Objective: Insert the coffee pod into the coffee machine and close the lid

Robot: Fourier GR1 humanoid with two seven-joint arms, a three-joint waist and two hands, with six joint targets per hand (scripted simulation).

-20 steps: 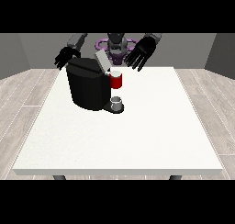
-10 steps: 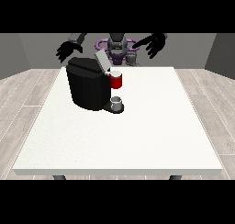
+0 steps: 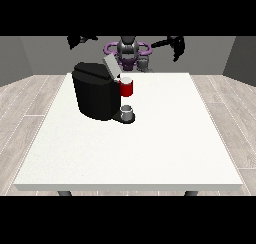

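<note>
Coffee machine [image 3: 95, 95], black and boxy, stands on the white table [image 3: 150, 148] toward its far left part, its grey lid [image 3: 111, 66] tilted up and open. A red part [image 3: 127, 88] sits at the machine's front, and a small grey cup [image 3: 127, 111] rests on its base below. The coffee pod cannot be made out. Both hands are raised well above the table's far edge: the robot hand at the view's left [image 3: 80, 39] and the robot hand at the view's right [image 3: 176, 45]. Whether their fingers are apart or together cannot be told.
</note>
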